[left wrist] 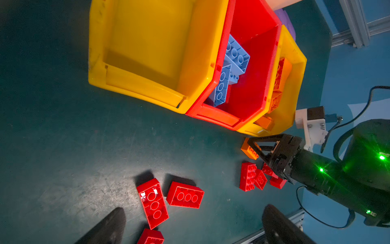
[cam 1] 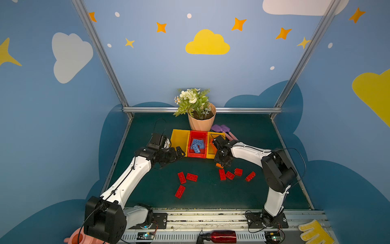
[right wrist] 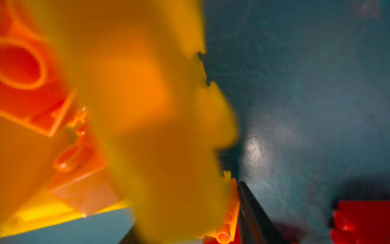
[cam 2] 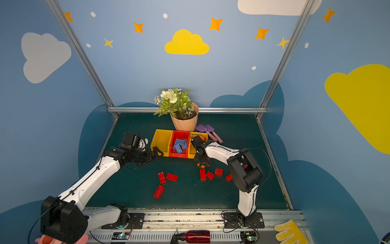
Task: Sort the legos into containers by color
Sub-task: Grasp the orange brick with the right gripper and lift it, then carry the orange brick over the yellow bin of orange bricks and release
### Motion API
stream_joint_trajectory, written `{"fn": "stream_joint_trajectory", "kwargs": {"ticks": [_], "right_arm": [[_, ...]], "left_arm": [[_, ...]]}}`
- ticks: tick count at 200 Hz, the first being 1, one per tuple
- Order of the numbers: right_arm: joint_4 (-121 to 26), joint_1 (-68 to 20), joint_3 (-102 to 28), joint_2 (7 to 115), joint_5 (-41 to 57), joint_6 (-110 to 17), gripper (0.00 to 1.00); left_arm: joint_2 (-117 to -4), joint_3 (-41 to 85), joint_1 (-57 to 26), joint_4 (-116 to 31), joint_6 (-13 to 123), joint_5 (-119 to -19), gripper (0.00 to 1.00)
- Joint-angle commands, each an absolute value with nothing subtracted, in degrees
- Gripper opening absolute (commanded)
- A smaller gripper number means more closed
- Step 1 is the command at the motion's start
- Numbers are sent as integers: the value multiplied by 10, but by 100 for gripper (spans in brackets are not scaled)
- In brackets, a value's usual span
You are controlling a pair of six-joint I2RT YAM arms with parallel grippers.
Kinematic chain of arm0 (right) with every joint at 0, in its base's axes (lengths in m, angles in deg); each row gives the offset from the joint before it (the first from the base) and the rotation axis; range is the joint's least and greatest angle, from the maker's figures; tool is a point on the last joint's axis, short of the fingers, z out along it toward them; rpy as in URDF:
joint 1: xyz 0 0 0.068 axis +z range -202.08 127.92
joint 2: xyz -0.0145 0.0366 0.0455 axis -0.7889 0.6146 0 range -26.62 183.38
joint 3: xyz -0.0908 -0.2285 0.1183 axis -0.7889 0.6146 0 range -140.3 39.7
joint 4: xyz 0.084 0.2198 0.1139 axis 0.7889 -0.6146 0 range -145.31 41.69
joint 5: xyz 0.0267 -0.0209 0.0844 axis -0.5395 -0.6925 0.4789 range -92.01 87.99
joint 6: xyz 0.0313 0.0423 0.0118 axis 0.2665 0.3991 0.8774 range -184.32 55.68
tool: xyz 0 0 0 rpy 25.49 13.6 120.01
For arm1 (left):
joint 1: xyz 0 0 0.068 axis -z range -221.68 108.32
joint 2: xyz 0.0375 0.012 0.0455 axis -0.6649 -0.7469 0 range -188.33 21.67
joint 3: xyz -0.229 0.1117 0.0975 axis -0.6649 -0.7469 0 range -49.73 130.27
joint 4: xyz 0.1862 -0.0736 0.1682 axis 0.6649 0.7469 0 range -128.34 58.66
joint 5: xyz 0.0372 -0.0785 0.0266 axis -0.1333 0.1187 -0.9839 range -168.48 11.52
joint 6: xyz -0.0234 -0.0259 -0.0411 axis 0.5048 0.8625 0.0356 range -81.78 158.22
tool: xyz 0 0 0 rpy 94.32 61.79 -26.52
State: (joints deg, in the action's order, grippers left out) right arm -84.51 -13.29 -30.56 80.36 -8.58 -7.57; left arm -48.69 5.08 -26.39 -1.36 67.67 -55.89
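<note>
Right end effector [left wrist: 257,152] straddles the orange brick [left wrist: 246,151] on the tabletop [cam 1: 211,196], just before the yellow bin [left wrist: 300,63] holding orange bricks; pinching or not, I cannot tell. Left end effector [cam 1: 178,155] hangs spread, farther off

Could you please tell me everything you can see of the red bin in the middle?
The red bin is an open-top rectangular box of glossy plastic with a thick rim. It stands upright on the green table, its long sides against the left yellow bin and the right yellow bin, with the flower pot just behind. Several light blue bricks lie piled crookedly inside.
</note>
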Motion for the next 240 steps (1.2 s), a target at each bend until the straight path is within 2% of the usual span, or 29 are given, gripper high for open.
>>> {"fn": "stream_joint_trajectory", "kwargs": {"ticks": [1,77,144,240], "right_arm": [[-857,-130,-286,807,-76,-84,39],[-902,-118,-282,755,-79,-107,38],[-965,-114,-385,716,-100,-151,38],[-993,-176,-637,876,-101,-253,40]], "left_arm": [[-476,65,-263,1,668,-563,100],[-468,46,-262,-18,681,-562,100],[-464,45,-262,-23,682,-564,100],[-439,43,-262,-4,679,-587,100]]}}
